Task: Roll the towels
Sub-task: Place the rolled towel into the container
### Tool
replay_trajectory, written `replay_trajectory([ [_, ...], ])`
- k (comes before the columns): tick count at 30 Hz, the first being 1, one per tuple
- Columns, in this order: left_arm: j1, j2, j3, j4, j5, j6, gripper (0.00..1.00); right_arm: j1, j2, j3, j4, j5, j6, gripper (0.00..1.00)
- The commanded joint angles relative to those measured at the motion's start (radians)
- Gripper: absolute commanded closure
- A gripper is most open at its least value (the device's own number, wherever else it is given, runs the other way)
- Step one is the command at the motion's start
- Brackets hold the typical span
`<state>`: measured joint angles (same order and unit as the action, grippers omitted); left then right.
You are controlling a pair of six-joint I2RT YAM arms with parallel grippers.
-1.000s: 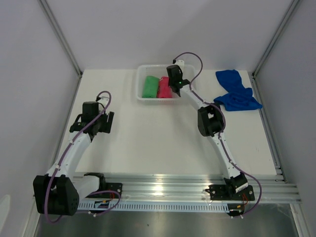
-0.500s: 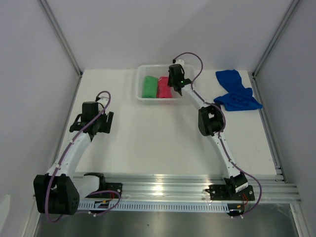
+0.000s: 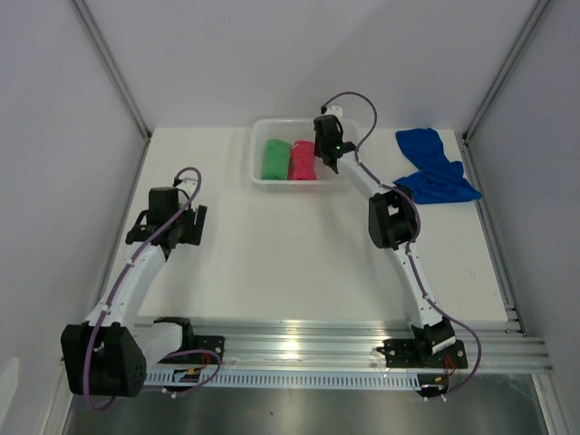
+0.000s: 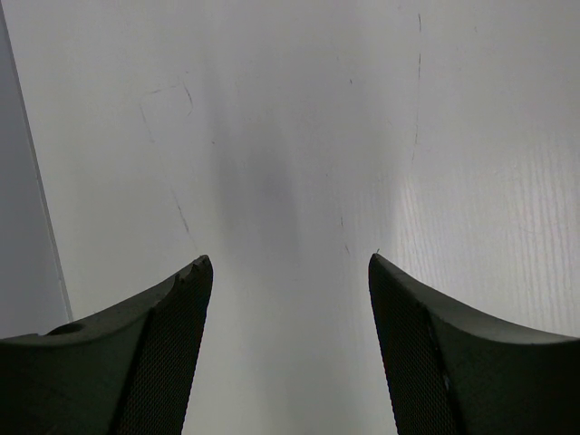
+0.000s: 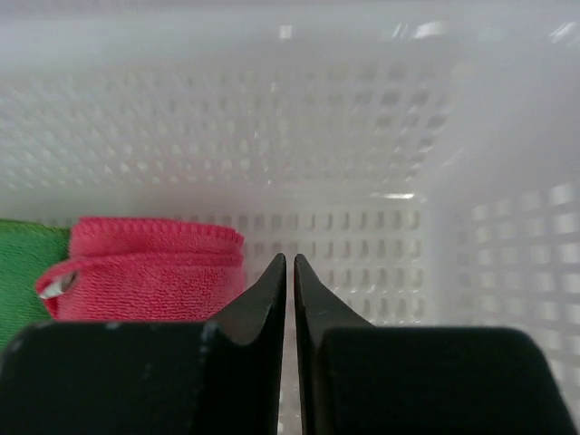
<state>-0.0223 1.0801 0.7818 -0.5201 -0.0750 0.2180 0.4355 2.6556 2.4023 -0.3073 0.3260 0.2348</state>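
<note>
A rolled green towel (image 3: pixel 274 159) and a rolled pink-red towel (image 3: pixel 302 159) lie side by side in the white slotted basket (image 3: pixel 260 138) at the back. The blue towel (image 3: pixel 432 167) lies crumpled and unrolled on the table at the back right. My right gripper (image 3: pixel 328 161) is shut and empty over the basket's right part, just right of the pink-red towel (image 5: pixel 145 272); the green towel (image 5: pixel 23 272) shows at the left edge there. My left gripper (image 3: pixel 174 237) is open and empty above bare table (image 4: pixel 290 181) at the left.
The basket's perforated walls (image 5: pixel 299 145) surround the right gripper's fingertips (image 5: pixel 276 272). A metal rail (image 3: pixel 362 349) runs along the near edge. Grey walls with posts close in both sides.
My right gripper has shifted a little to the right inside the basket, away from the pink-red towel. The left arm has barely moved.
</note>
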Motion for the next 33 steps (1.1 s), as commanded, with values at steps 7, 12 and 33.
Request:
replay_trajectory([
  [7, 0.013, -0.051, 0.024, -0.004, 0.012, -0.006, 0.27, 0.005, -0.215, -0.049, 0.106, 0.125, -0.127, 0.89],
  [12, 0.015, -0.059, 0.022, -0.006, 0.023, -0.003, 0.27, 0.016, -0.319, -0.054, 0.062, 0.114, -0.186, 0.79],
  [33, 0.015, -0.052, -0.006, -0.001, 0.067, 0.011, 0.27, -0.419, -0.841, -0.956, -0.033, -0.133, -0.009, 0.22],
])
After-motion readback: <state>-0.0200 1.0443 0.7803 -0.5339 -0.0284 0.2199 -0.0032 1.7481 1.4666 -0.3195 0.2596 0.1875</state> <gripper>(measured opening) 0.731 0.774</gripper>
